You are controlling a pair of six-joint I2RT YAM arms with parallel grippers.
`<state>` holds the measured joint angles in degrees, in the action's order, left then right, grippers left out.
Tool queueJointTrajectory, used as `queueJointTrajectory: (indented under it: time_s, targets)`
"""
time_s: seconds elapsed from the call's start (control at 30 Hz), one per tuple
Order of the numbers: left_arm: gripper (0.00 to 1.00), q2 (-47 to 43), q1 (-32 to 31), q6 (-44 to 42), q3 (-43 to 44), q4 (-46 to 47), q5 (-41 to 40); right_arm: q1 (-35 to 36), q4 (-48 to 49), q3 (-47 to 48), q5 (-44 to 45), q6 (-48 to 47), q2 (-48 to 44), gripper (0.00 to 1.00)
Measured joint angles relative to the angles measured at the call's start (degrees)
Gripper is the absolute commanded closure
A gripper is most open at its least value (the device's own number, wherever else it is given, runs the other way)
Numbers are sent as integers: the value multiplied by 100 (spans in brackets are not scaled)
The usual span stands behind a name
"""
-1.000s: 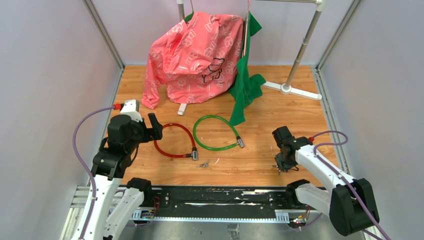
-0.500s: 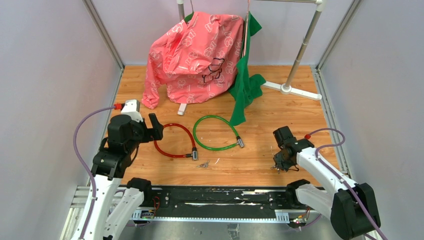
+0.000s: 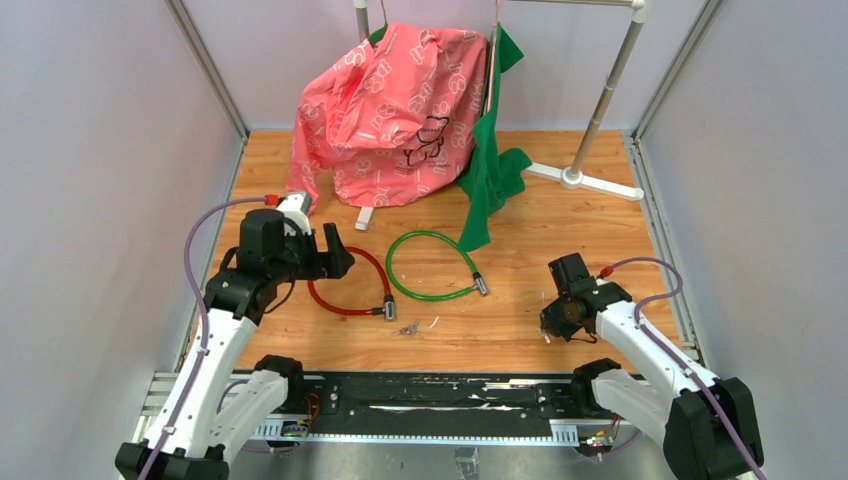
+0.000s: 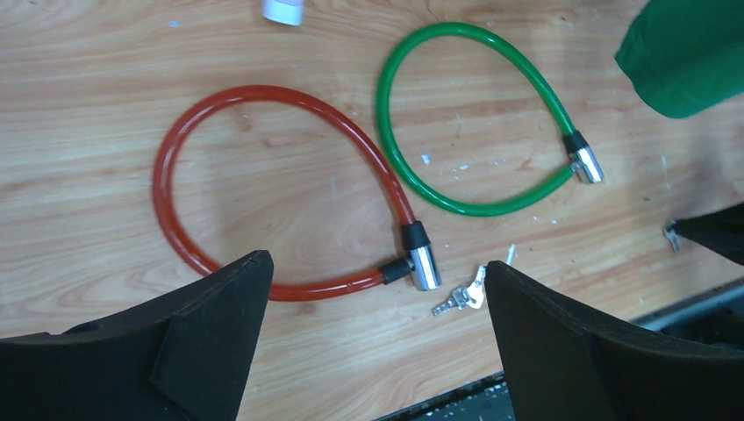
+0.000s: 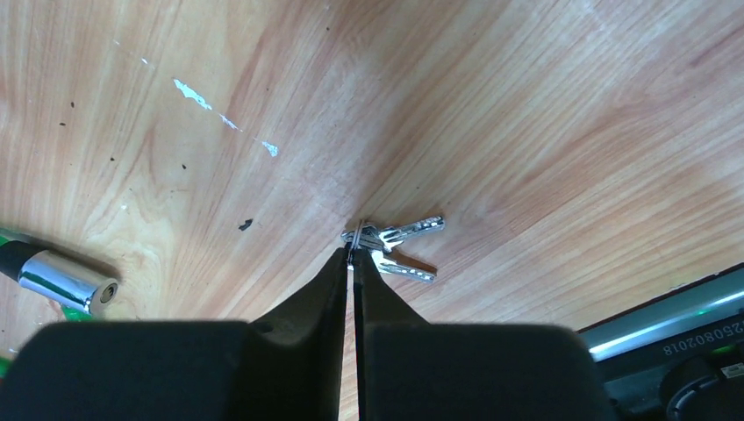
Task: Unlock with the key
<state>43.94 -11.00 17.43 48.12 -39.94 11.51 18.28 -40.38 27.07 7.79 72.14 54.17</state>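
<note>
**Left to right.** Your left gripper [image 3: 330, 255] hangs over the red cable lock [image 4: 254, 90] with its jaws spread wide, holding nothing. The red cable forms a closed loop, with its metal head [image 4: 422, 266] at the near end. Just beside that head, loose keys [image 4: 461, 299] lie on the wooden table [image 4: 263, 219]. The green cable lock [image 4: 382, 114], also a closed loop, lies just beside the red one. Behind them, a pink garment [image 3: 400, 100] printed with outlined figures but no legible words, and a green cloth [image 3: 490, 170], hide much of the rack [image 3: 605, 95]. Your right gripper [image 5: 353, 256] is closed, its tips pinching the ring of a second key bunch [image 5: 399, 235], whose blades rest on the wood. On the black rail [image 5: 649, 329], upside-down digits are cut off at the frame edge and hard to read.
</note>
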Motion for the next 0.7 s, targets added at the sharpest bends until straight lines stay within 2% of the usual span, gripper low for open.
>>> queueJointTrajectory:
  time_s: [0.23, 0.3, 0.33, 0.5, 0.7]
  targets:
    - [5, -68, -109, 35, -2, 90, 328, -2, 15, 79, -94, -546, 68, 57]
    - [5, -120, -109, 33, -2, 87, 374, -2, 20, 186, -157, -933, 166, 40]
    - [5, -142, -109, 26, -2, 87, 387, -4, 28, 264, -219, -1174, 219, 37]
    - [5, -229, -109, -13, -17, 87, 396, -4, 184, 568, -503, -2317, 367, 36]
    - [5, -249, -109, -31, -57, 87, 389, -2, 179, 647, -629, -3215, 629, 39]
